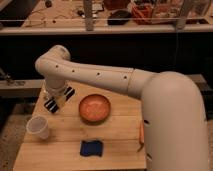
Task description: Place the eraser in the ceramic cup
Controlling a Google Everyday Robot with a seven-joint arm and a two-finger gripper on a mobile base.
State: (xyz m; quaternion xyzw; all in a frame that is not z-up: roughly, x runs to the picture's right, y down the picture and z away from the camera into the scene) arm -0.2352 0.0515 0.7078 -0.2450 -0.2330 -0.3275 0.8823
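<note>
The arm (100, 75) hides the end effector (58, 98) fingertips; eraser indiscernible.

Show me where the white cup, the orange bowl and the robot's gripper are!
White cup (39, 127), camera view: on its front wall.
Orange bowl (94, 108), camera view: on its inside bottom.
Gripper (56, 103), camera view: at its fingertips, above the table's back left part.

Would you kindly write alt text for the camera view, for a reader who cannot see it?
A white robot arm reaches over a wooden table, its shut gripper at the far left, behind the ceramic cup. An orange bowl sits mid-table, a blue pad in front, a carrot at right.
</note>
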